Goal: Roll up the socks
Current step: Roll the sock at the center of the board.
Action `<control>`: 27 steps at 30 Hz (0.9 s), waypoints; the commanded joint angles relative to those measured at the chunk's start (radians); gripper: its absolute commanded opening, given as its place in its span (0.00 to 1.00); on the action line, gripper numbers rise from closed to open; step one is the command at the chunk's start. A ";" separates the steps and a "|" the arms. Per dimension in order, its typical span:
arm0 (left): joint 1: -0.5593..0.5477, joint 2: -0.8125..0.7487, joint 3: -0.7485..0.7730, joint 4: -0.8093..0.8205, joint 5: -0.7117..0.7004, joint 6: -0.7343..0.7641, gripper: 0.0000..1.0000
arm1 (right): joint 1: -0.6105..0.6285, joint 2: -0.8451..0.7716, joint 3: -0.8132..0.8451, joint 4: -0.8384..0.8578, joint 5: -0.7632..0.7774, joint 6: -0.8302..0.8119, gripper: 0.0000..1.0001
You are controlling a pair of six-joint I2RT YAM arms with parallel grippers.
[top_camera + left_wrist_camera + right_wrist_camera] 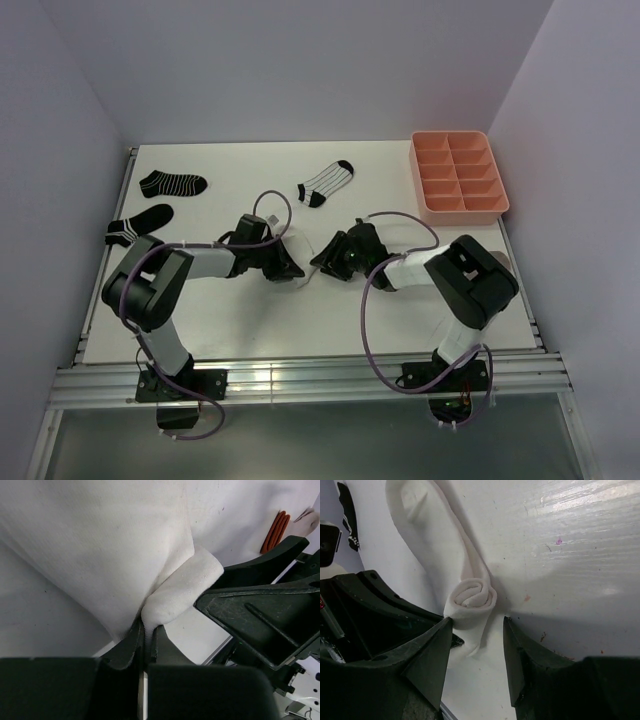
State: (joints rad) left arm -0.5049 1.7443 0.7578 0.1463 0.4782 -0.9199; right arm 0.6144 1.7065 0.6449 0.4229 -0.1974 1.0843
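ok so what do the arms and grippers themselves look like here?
Both arms alike: left arm and right arm have bulky black joint housings, white links, and a looping purple cable. The left gripper and right gripper have matte black, wedge-shaped fingers. No markings visible.

White sock [470, 597] is cropped at the top edge, possibly its toe

arms [150, 285]: black joints, white links | cables [364, 320]: purple | jaws: black
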 commanded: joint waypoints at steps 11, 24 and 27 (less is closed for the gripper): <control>0.023 0.080 0.052 -0.129 -0.003 0.012 0.01 | -0.010 0.119 -0.028 0.097 0.007 0.028 0.47; 0.029 0.054 0.054 -0.177 -0.045 0.047 0.29 | -0.019 0.119 0.096 -0.102 0.007 -0.129 0.00; 0.029 -0.034 0.049 -0.218 -0.128 0.081 0.46 | -0.019 0.088 0.162 -0.252 0.024 -0.178 0.00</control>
State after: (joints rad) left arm -0.4767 1.7699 0.8185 0.0643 0.5117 -0.9134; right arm 0.5995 1.8240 0.7567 0.4194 -0.2440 1.0103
